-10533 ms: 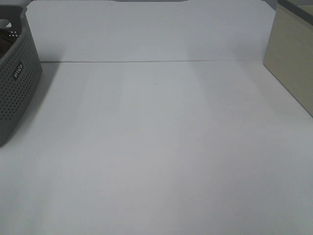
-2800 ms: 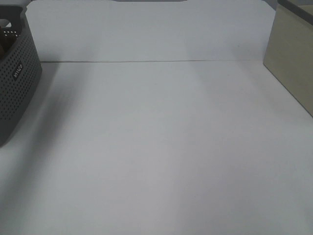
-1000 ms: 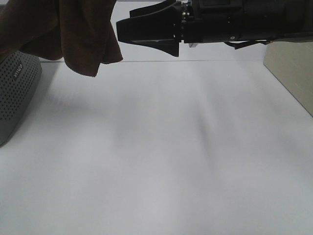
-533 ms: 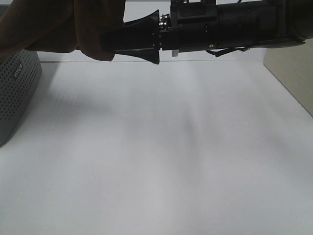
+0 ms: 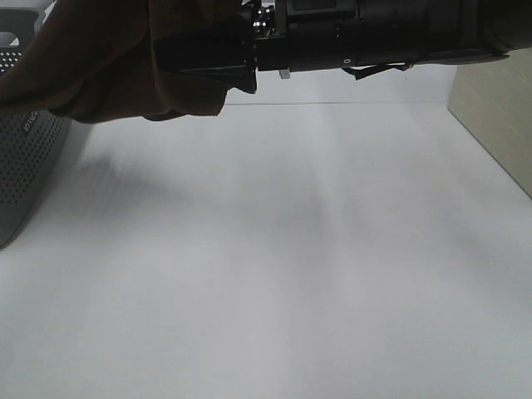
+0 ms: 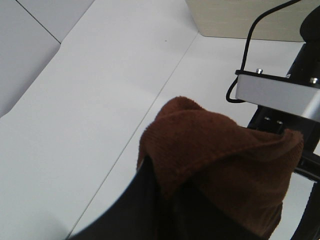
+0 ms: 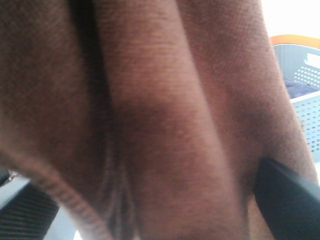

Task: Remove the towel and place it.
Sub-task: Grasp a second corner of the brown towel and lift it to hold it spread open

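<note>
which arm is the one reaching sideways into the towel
The right arm, stretched in from the right of the high view with its gripper against the towel; the left arm is not seen there.

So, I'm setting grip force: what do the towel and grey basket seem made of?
The towel looks like soft brown terry or microfibre: fuzzy nap, stitched hem, loose folds. The grey basket looks like rigid matte plastic, probably moulded: even rows of small holes.
</note>
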Available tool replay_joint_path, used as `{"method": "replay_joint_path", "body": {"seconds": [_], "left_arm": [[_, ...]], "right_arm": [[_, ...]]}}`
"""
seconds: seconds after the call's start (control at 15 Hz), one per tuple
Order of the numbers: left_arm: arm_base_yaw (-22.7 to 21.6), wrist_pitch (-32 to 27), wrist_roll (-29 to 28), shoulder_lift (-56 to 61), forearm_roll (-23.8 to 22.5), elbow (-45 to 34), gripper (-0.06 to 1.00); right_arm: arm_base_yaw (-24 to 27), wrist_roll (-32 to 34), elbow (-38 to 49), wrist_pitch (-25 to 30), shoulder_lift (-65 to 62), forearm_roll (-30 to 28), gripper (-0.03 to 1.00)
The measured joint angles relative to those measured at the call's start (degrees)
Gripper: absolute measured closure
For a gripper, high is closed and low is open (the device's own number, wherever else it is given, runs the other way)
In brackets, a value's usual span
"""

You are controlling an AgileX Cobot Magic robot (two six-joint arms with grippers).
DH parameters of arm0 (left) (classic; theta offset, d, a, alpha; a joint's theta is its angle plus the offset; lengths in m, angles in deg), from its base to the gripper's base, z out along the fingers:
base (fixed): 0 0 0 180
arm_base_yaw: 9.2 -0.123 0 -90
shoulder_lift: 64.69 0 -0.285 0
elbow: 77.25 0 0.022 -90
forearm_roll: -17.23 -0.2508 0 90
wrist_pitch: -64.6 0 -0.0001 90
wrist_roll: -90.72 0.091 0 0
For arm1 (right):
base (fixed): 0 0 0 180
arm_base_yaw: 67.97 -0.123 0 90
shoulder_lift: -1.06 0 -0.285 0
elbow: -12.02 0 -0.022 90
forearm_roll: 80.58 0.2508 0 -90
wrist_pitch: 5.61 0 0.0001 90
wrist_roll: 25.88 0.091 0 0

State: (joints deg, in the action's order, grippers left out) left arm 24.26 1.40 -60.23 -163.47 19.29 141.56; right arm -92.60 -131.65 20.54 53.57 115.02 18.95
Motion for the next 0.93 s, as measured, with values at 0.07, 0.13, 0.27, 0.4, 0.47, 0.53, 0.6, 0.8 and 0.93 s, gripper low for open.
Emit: {"method": "replay_joint_path", "body": {"seconds": [0.07, 0.13, 0.27, 0.4, 0.47, 0.53, 0.6, 0.8, 0.93], "left_arm": [[0.00, 0.00, 0.00, 0.00, 0.00, 0.00, 0.94], [0.00, 0.00, -0.11, 0.00, 0.00, 0.00, 0.94], [0.00, -0.06, -0.11, 0.00, -0.80, 0.00, 0.94], [0.00, -0.52, -0.17, 0.00, -2.41, 0.00, 0.94], [0.00, -0.52, -0.23, 0.00, -2.75, 0.00, 0.94], [0.00, -0.57, -0.23, 0.00, -2.86, 0.00, 0.94], [0.00, -0.74, -0.23, 0.00, -2.92, 0.00, 0.94], [0.00, -1.43, -0.23, 0.00, -2.98, 0.00, 0.94], [0.00, -1.43, -0.23, 0.00, -3.15, 0.00, 0.94]], "right_arm": [[0.00, 0.00, 0.00, 0.00, 0.00, 0.00, -0.01], [0.00, 0.00, 0.00, 0.00, 0.00, 0.00, 0.02], [0.00, 0.00, 0.00, -0.06, 0.00, 0.00, 0.20], [0.06, 1.09, 0.00, -0.52, 0.00, 0.00, 0.46], [0.06, 1.32, 0.00, -0.97, 0.00, -0.17, 0.59], [0.06, 1.78, 0.00, -1.72, 0.00, -0.74, 0.67], [0.06, 2.64, 0.00, -1.78, 0.00, -2.01, 0.70], [0.06, 5.16, 0.00, 0.52, -0.34, -6.59, 0.95], [0.06, 10.31, -0.06, 1.89, -5.73, -10.66, 0.96]]}}
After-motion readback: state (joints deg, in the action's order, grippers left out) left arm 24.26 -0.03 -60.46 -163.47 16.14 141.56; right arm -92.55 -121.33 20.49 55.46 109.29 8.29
